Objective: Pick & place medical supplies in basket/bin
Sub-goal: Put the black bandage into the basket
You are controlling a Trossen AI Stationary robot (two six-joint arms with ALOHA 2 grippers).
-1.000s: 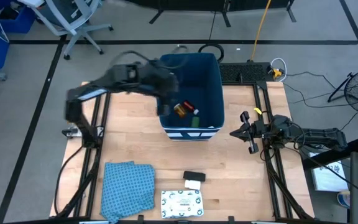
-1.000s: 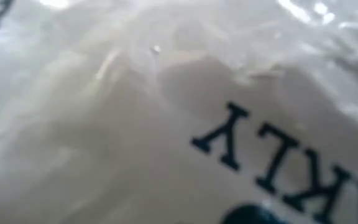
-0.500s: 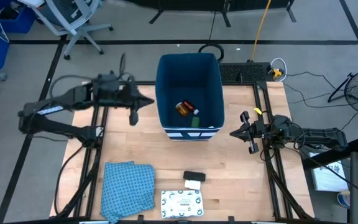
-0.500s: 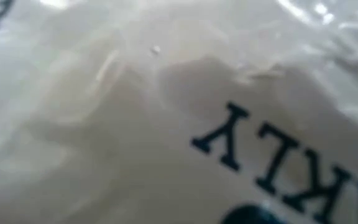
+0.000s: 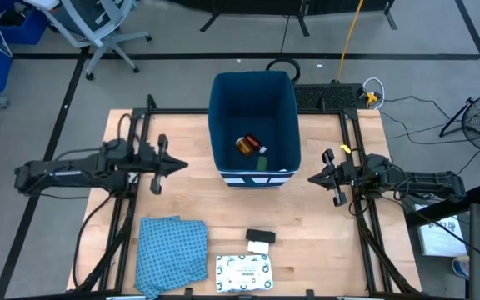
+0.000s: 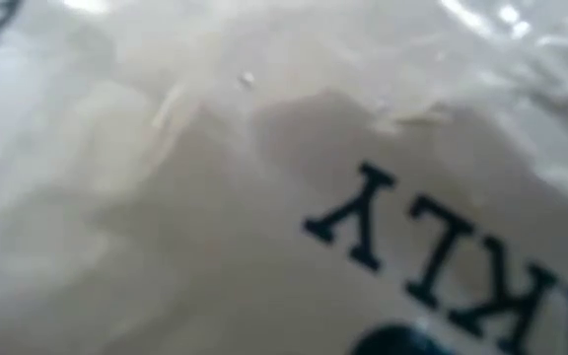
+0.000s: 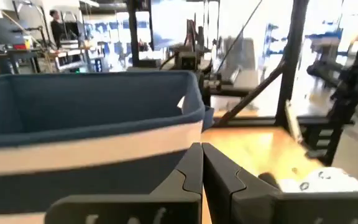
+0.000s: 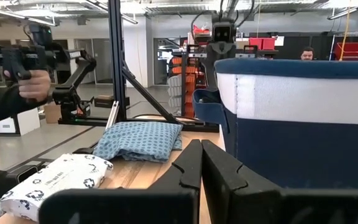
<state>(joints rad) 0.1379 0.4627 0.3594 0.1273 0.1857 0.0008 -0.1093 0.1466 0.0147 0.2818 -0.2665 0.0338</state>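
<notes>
- Dark blue bin (image 5: 253, 125) stands upright at the far middle of the wooden table (image 5: 323, 242), white stripes low on its near wall.
- Inside the bin, on its floor: two small bottles, one amber and one red with a white cap (image 5: 245, 144), with a green piece (image 5: 262, 162) just beside them.
- Outside the bin, toward the table's near edge: a small black piece (image 5: 260, 236) touching a small white box (image 5: 258, 247); just nearer than these, a white blue-printed pouch (image 5: 243, 272).
- Blue patterned cloth (image 5: 170, 252) lies crumpled beside the pouch, well apart from the bin.
- Left gripper (image 5: 180, 164) sits left of the bin, clear of it, fingers pressed together, nothing between them.
- Right gripper (image 5: 314, 177) waits right of the bin, fingers together, empty.
- Low view: blocked by crinkled white plastic with dark lettering.
</notes>
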